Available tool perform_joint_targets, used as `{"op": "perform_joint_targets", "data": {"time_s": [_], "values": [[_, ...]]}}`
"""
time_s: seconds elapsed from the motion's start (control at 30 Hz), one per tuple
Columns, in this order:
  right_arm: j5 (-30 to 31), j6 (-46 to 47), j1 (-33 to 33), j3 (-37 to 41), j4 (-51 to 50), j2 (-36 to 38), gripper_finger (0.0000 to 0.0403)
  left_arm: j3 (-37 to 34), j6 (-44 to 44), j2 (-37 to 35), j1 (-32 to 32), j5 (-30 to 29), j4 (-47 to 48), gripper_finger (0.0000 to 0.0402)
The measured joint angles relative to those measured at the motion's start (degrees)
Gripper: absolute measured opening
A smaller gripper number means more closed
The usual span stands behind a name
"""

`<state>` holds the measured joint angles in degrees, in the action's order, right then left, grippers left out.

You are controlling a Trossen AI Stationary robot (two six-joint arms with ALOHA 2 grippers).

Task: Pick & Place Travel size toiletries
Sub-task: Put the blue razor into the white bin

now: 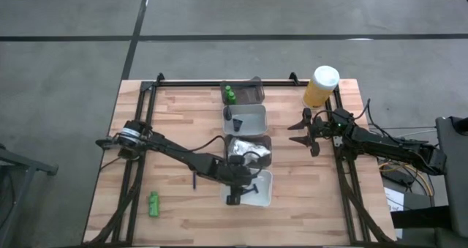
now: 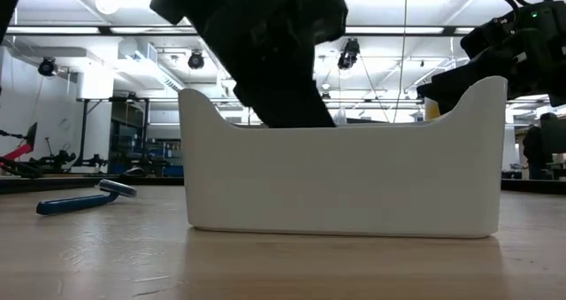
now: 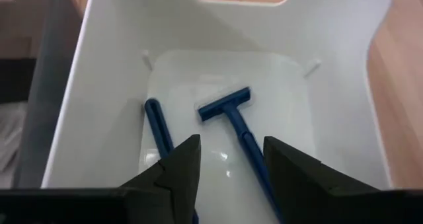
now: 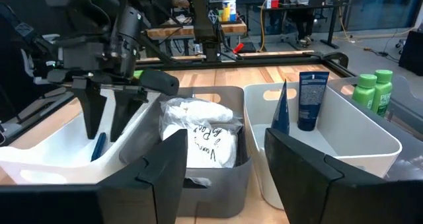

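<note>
Down the middle of the table runs a row of four trays, and the left gripper hangs inside the nearest white tray, fingers spread and empty. Two blue razors lie on that tray's floor just below, so this looks like a razor drop-off finishing. Off to the right, the right gripper waits open beside the yellow container. Loose on the wood: a green bottle near left and another razor. Next call: lift clear, then reach left.
</note>
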<state>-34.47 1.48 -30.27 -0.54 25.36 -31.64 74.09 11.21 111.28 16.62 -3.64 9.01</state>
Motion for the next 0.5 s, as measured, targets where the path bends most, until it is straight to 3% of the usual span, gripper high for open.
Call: {"op": "perform_joint_targets", "data": {"time_s": [0.5], "values": [[0.0, 0.0, 0.0, 0.0, 0.0, 0.0, 0.0174, 4.9, -3.3, -5.1, 0.0, 0.0, 10.5, 0.0170]]}}
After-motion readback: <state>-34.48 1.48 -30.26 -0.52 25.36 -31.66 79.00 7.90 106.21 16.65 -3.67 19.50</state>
